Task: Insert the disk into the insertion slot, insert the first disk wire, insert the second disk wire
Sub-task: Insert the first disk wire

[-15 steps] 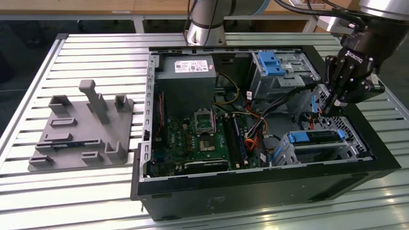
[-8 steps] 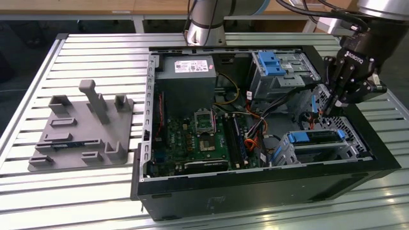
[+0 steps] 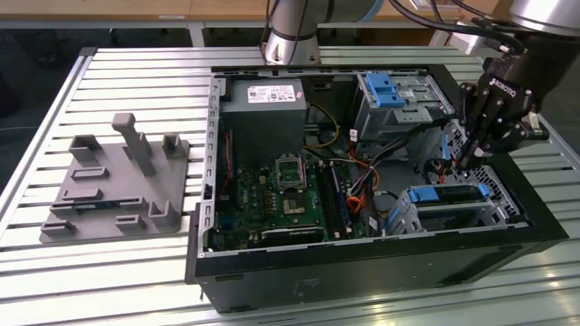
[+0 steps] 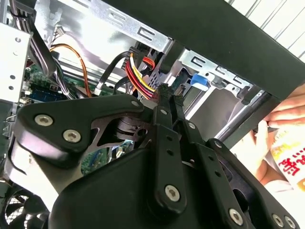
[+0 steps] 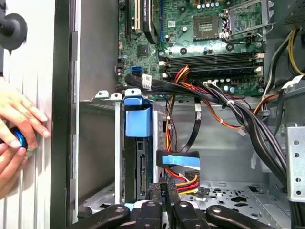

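- The disk (image 3: 450, 195), silver in its blue carrier, sits inside the insertion slot (image 3: 496, 207), in the near corner of the computer case (image 3: 363, 272) on the exterior view's right.
- In the first wrist view the disk (image 5: 138, 143) shows end-on, its connector edge facing the camera, with the slot's thin metal wall (image 5: 117, 152) just beside it.
- A flat black plug with a blue tag (image 5: 178, 160) hangs close to the disk's connector edge; whether it touches cannot be told.
- A red, yellow and black wire bundle (image 5: 185, 179) runs just beside the fingertips, also seen in the second wrist view (image 4: 139, 76).
- The gripper (image 3: 458, 163) hangs just over the far end of the slot, fingers pointing down.
- In both wrist views the gripper (image 5: 164, 188) (image 4: 167, 93) has its fingers clenched together; whether they pinch a plug is hidden.
- The motherboard (image 3: 285, 197) fills the case's middle, and a taller bay with a blue latch (image 3: 390, 92) stands at the far side.
- A grey fixture (image 3: 109, 183) rests on the slatted table (image 3: 136, 75), on the exterior view's left.
- A person's hands are beyond the case's outer wall, clear of it.
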`<state>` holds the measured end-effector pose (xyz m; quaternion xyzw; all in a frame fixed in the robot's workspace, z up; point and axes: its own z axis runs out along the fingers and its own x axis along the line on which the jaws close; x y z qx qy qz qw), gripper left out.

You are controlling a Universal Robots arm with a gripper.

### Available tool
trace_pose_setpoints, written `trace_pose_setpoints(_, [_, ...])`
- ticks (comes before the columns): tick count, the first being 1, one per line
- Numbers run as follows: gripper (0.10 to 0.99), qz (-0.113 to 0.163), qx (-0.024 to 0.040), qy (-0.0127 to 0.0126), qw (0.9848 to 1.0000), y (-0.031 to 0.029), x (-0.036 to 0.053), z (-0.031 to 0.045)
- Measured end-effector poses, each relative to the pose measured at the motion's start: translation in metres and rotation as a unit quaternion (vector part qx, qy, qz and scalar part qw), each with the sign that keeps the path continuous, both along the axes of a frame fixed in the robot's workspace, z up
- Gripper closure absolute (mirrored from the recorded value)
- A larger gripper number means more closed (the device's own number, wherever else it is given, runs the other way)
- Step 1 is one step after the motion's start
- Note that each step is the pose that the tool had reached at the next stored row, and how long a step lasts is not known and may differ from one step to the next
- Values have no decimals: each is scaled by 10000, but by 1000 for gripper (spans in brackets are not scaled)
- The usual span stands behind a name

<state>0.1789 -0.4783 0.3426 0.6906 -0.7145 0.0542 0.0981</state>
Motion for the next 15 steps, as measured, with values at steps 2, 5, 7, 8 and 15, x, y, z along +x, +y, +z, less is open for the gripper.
trace_pose_setpoints(2, [918,0,64,-2,10000,-29,-3,3])
trace_pose_setpoints(5, [918,1,172,-4,9999,-67,-10,5])
trace_pose_setpoints(7, [918,13,216,-6,9998,-84,-20,6])
trace_pose_setpoints(8, [918,26,228,-6,9997,-89,-26,6])
trace_pose_setpoints(15, [918,84,567,-78,9983,-115,-37,5])
